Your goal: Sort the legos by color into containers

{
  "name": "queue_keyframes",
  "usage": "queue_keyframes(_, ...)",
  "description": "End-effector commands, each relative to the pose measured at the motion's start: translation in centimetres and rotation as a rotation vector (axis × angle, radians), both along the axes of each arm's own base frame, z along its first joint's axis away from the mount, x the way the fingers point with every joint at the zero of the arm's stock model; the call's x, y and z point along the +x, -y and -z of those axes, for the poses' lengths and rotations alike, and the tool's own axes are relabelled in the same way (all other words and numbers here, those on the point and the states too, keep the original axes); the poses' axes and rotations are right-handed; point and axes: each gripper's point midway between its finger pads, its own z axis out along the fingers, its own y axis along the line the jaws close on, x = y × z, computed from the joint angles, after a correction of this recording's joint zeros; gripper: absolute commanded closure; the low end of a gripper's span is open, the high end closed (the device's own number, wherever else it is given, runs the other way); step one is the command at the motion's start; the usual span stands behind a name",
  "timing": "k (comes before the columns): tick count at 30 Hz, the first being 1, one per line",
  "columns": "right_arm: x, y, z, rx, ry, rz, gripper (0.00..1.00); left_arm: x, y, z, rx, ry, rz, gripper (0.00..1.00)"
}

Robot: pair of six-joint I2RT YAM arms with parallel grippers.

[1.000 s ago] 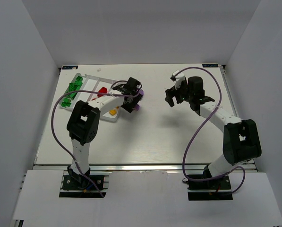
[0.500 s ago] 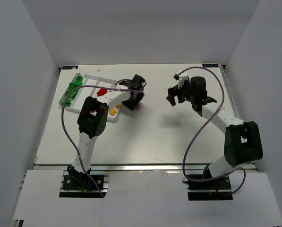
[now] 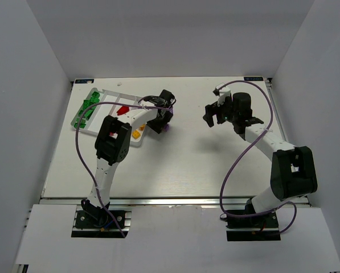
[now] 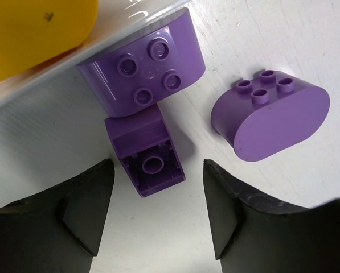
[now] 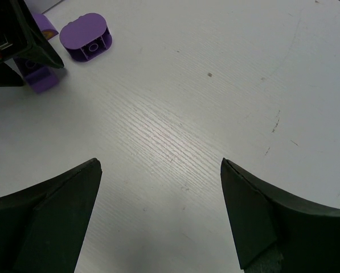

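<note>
Likely, the left gripper [image 4: 154,193], wide open and empty astride the tipped purple brick [image 4: 150,162] at mid-frame, risked squeezing it out sideways or nudging the oval brick [image 4: 144,71] touching it above, since that one sat against the rim of the tray [image 4: 44,77] at upper left.

no readable text, labels or numbers

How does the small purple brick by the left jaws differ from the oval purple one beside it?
The boxy brick has straight edges; the oval brick is rounded. The boxy brick shows its hollow underside; the oval brick shows a smooth face with studs along one edge. The boxy brick lies in line with the left gripper's open jaws; the oval brick lies off to one side. Both are purple.
</note>
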Motion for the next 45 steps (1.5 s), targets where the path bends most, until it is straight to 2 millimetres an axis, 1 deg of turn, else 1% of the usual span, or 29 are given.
queue_keyframes(1, 0.6, 0.0, -2.6, 0.036, 0.069, 0.006, 0.11, -1.0, -1.1, 1.4, 0.041, -0.068, 0.001, 0.27)
queue_keyframes(3, 0.6, 0.0, -2.8, 0.042, 0.069, 0.005, 0.11, -1.1, -1.2, 1.6, 0.043, -0.08, 0.008, 0.28)
queue_keyframes(7, 0.5, -0.1, -3.3, 0.058, 0.072, 0.001, 0.11, -1.5, -1.5, 1.8, 0.054, -0.103, 0.026, 0.37)
queue_keyframes(14, -0.2, -0.3, -3.8, 0.081, 0.068, -0.007, 0.11, -2.3, -1.5, 2.0, 0.054, -0.134, 0.066, 0.46)
queue_keyframes(16, -0.5, -0.4, -4.0, 0.085, 0.068, -0.014, 0.11, -2.5, -1.3, 1.7, 0.043, -0.128, 0.087, 0.53)
queue_keyframes(17, -0.6, -0.3, -3.9, 0.084, 0.06, -0.015, 0.11, -2.3, -0.8, 1.5, 0.02, -0.115, 0.101, 0.61)
queue_keyframes(18, -0.8, -0.5, -3.9, 0.086, 0.057, -0.026, 0.11, -2.3, -0.6, 0.7, 0.009, -0.099, 0.127, 0.66)
queue_keyframes(19, -1.0, -0.5, -4.1, 0.087, 0.06, -0.035, 0.11, -2.6, -0.2, 0.4, 0.003, -0.092, 0.15, 0.69)
queue_keyframes(20, -1.3, -0.7, -4.0, 0.076, 0.059, -0.056, 0.11, -2.4, 0.5, -0.3, -0.02, -0.067, 0.182, 0.73)
queue_keyframes(21, -1.8, -1.0, -4.1, 0.08, 0.058, -0.092, 0.11, -2.3, 1.0, -1.7, -0.032, -0.034, 0.221, 0.77)
queue_keyframes(23, -2.7, -1.5, -4.1, 0.056, 0.064, -0.168, 0.12, -2.5, 2.7, -3.3, -0.087, 0.014, 0.297, 0.78)
queue_keyframes(24, -3.1, -1.9, -4.3, 0.053, 0.07, -0.205, 0.13, -2.6, 3.2, -4.2, -0.096, 0.041, 0.347, 0.86)
queue_keyframes(25, -4.1, -2.7, -4.6, 0.069, 0.07, -0.279, 0.14, -2.7, 4.0, -6.3, -0.125, 0.094, 0.39, 0.86)
queue_keyframes(28, -5.9, -3.8, -5.0, 0.078, 0.067, -0.415, 0.21, -3.6, 4.6, -8.4, -0.167, 0.17, 0.494, 0.9)
queue_keyframes(29, -6.3, -4.1, -5.0, 0.083, 0.061, -0.441, 0.28, -3.8, 4.5, -10.6, -0.175, 0.227, 0.515, 0.9)
queue_keyframes(30, -6.7, -4.2, -5.0, 0.08, 0.056, -0.469, 0.33, -4.6, 3.7, -10.5, -0.147, 0.23, 0.544, 0.9)
queue_keyframes(31, -7.1, -4.6, -5.3, 0.095, 0.055, -0.506, 0.38, -4.7, 3.2, -11.1, -0.131, 0.254, 0.563, 0.9)
queue_keyframes(32, -7.4, -4.8, -5.3, 0.101, 0.051, -0.525, 0.51, -4.9, 2.4, -12.7, -0.115, 0.289, 0.565, 0.9)
queue_keyframes(33, -7.6, -4.9, -5.4, 0.103, 0.048, -0.538, 0.58, -5.4, 1.2, -12.4, -0.071, 0.279, 0.59, 0.89)
queue_keyframes(34, -8.0, -5.1, -5.3, 0.112, 0.042, -0.569, 0.64, -5.1, 0.0, -12.6, -0.06, 0.285, 0.591, 0.89)
queue_keyframes(35, -8.2, -5.2, -5.3, 0.116, 0.035, -0.581, 0.77, -5.2, -1.1, -13.3, -0.053, 0.293, 0.591, 0.89)
queue_keyframes(36, -8.5, -5.5, -5.3, 0.126, 0.033, -0.604, 0.84, -5.3, -2.2, -12.8, -0.029, 0.288, 0.624, 0.89)
queue_keyframes(37, -8.7, -5.4, -5.0, 0.126, 0.015, -0.611, 0.9, -4.5, -4.2, -12.9, -0.03, 0.291, 0.61, 0.9)
queue_keyframes(38, -8.6, -5.6, -5.3, 0.127, 0.02, -0.619, 0.96, -4.3, -5.6, -13.1, -0.017, 0.289, 0.603, 0.9)
queue_keyframes(39, -8.6, -5.6, -5.3, 0.126, 0.017, -0.624, 0.97, -4.0, -7.1, -13.3, 0.02, 0.297, 0.632, 0.91)
queue_keyframes(40, -8.5, -5.6, -5.1, 0.124, 0.011, -0.624, 0.98, -3.0, -10.1, -13.3, 0.049, 0.293, 0.593, 0.91)
queue_keyframes(42, -8.1, -5.6, -5.2, 0.118, 0.011, -0.622, 0.98, -2.5, -13.4, -12.8, 0.114, 0.261, 0.61, 0.91)
queue_keyframes(43, -8.0, -5.6, -4.9, 0.116, 0.004, -0.623, 0.97, -1.5, -16.2, -13.0, 0.135, 0.254, 0.567, 0.91)
queue_keyframes(45, -7.6, -5.7, -5.2, 0.114, 0.004, -0.623, 0.97, -0.9, -19.2, -12.4, 0.165, 0.216, 0.547, 0.91)
